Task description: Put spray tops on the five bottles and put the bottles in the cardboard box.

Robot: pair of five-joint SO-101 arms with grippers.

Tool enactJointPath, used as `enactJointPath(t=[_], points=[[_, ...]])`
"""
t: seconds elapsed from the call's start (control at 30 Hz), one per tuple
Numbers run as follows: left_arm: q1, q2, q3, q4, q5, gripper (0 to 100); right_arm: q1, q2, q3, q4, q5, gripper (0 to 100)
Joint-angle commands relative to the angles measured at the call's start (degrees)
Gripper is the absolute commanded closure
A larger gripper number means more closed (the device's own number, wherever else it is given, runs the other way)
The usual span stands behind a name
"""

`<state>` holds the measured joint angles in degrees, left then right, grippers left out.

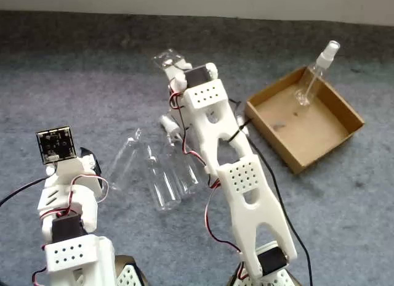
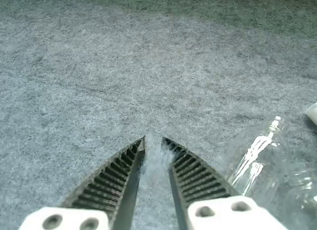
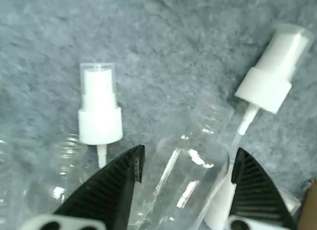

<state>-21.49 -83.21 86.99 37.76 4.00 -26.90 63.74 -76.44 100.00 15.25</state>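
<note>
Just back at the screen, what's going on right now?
The right tool is open around a bottle with no top on it, and two spray tops lie on the carpet past it. The left tool sits low over bare carpet, slightly open and empty. One topped bottle stands leaning in the box. Several bare bottles lie on the carpet between the arms.
</note>
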Motion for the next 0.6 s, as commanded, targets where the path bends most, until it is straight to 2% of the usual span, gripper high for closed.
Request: enactJointPath(t=[0.0, 0.3, 0.47, 0.57], points=[[-0.3, -0.5, -0.2, -1.3, -0.3, 99, 2.0, -1.6, -3.5, 1.3, 0.2, 75.1], [0.8, -0.5, -0.1, -1.3, -0.4, 99, 1.7, -1.1, -3.2, 1.3, 0.4, 74.9], [1.5, -0.5, 0.0, -1.3, -3.8, 99, 1.6, -1.0, -3.2, 1.3, 0.6, 74.8], [1.6, -0.5, 0.0, -1.3, -3.8, 99, 1.6, -1.5, -3.2, 1.3, 0.6, 71.4]])
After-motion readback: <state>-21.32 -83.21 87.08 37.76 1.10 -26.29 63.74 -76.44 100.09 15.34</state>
